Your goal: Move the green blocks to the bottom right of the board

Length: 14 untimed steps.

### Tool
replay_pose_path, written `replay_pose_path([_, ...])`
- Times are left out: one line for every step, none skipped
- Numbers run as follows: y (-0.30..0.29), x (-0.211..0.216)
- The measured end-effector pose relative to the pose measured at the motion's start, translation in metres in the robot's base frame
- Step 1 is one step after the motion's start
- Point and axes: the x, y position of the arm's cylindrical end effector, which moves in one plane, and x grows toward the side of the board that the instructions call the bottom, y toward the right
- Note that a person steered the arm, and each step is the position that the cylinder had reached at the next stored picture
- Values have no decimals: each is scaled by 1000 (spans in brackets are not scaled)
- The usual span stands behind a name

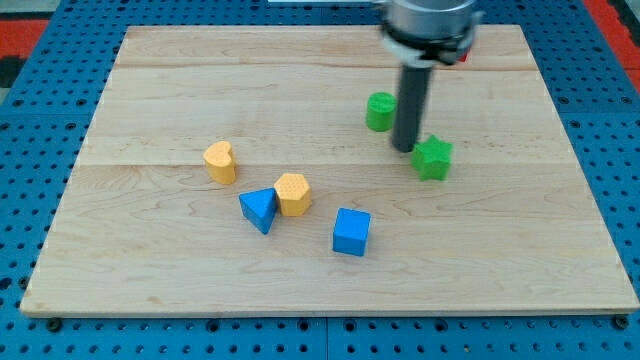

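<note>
Rod tip is seen planted on the table, wedged between two green blocks: the green cylinder at upper left, the green star-shaped block just beside it at lower right. No pincer is fitted, so none can be judged. Both greens are found right of centre, well above the bottom-right corner.

Board: pale wood, visible grain and plank seams, smooth matt finish. Surrounding table: blue perforated sheet, looked like painted metal or plastic. Rod: dark, matt, down to my tip. Green blocks, yellow blocks and blue blocks: smooth, uniformly coloured, low sheen.
</note>
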Motion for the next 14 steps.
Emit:
replay_pose_path([15, 14])
replay_pose_path([15, 81])
replay_pose_path([2, 93])
replay_pose_path([-42, 96])
replay_pose_path([3, 130])
replay_pose_path([10, 130])
replay_pose_path([-4, 73])
replay_pose_path([10, 4])
replay_pose_path([-45, -75])
replay_pose_path([-98, -87])
replay_pose_path([-112, -109])
replay_pose_path([-155, -104])
replay_pose_path([-96, -38])
replay_pose_path([-39, 20])
